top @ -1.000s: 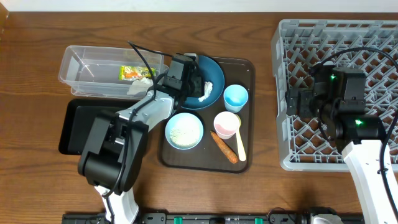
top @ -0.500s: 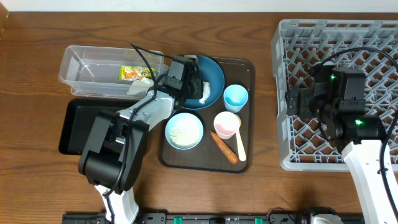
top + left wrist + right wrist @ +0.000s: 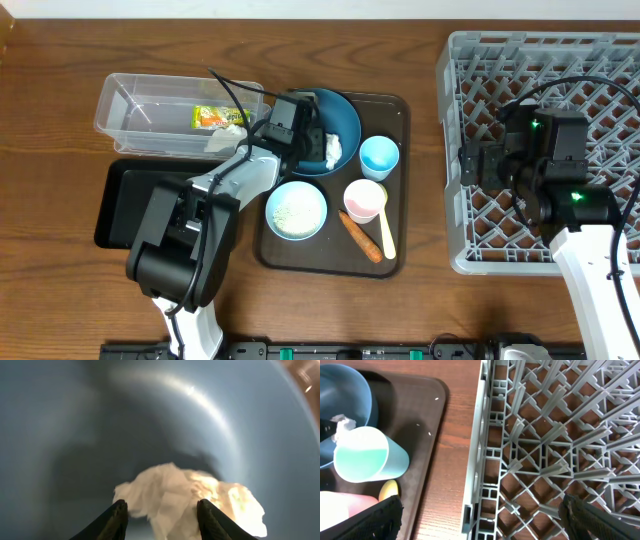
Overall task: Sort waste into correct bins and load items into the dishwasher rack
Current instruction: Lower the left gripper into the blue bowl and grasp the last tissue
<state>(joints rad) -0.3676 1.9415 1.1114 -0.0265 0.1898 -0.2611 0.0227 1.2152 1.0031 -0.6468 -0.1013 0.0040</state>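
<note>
My left gripper [image 3: 318, 148] is down inside the large dark blue bowl [image 3: 345, 118]. Its fingers [image 3: 162, 520] are open on either side of a crumpled white wrapper [image 3: 185, 495], also seen from overhead [image 3: 333, 150]. A yellow-green wrapper [image 3: 212, 117] and a white one [image 3: 222, 143] lie in the clear tub [image 3: 130, 110]. The black tray [image 3: 118, 200] lies in front of the tub. My right gripper [image 3: 482, 520] is open and empty above the left wall of the grey rack [image 3: 600, 60].
The dark brown tray [image 3: 395, 108] holds the blue bowl, a light blue cup [image 3: 379, 156], a pink cup [image 3: 364, 199], a small pale bowl of rice [image 3: 295, 210], a carrot piece [image 3: 359, 236] and a pale yellow spoon [image 3: 387, 236]. The cup [image 3: 362, 455] also shows in the right wrist view.
My left gripper has pushed slightly further into the blue bowl, and the white wrapper now sits between its fingers. The right arm has not moved.
</note>
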